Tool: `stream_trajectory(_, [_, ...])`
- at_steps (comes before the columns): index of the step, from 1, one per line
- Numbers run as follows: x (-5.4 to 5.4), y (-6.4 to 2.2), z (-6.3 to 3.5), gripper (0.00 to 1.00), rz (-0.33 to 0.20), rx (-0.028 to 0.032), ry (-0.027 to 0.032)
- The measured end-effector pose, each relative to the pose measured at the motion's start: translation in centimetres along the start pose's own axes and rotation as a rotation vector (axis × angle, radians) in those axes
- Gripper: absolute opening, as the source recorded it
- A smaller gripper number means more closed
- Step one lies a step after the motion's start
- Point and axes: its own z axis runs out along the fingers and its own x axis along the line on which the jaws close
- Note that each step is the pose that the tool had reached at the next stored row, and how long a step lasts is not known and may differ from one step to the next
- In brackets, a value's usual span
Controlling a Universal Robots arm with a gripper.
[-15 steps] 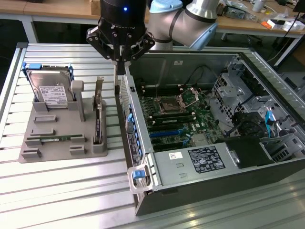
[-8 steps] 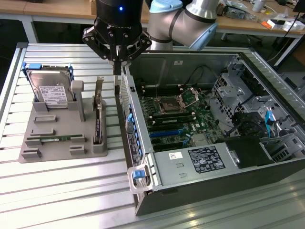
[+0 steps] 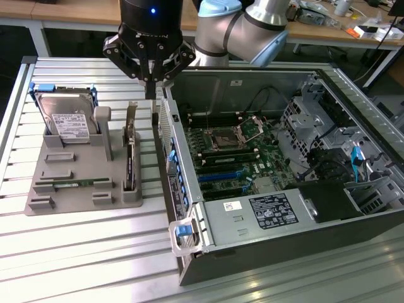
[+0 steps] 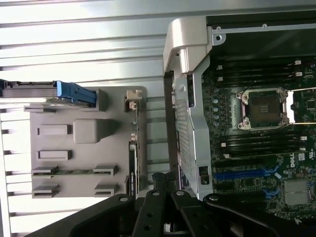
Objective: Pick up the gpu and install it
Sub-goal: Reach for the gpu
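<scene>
The silver arm (image 3: 268, 19) with its pale blue joint cap bends in from the upper edge of the exterior view and points its black pincer (image 3: 150, 82) straight down, linkage bars splayed outward, the two fingers closed together at the tips.

The exterior camera looks obliquely down on the open computer case (image 3: 284, 243) from high, at middle distance. My wrist camera looks straight down past my fingers (image 4: 159, 185), close above the case's side wall (image 4: 190, 113). Both share that wall, its motherboard (image 3: 252, 161) and the grey holder (image 3: 76, 170) beside it.
</scene>
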Motion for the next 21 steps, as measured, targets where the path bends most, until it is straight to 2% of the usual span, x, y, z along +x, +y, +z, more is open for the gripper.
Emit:
stream_trajectory(13, [1.5,-0.11,-0.04,0.11,0.000,0.0000,0.0000])
stream_trajectory(21, [1.8,-0.13,-0.05,0.11,0.000,0.0000,0.0000])
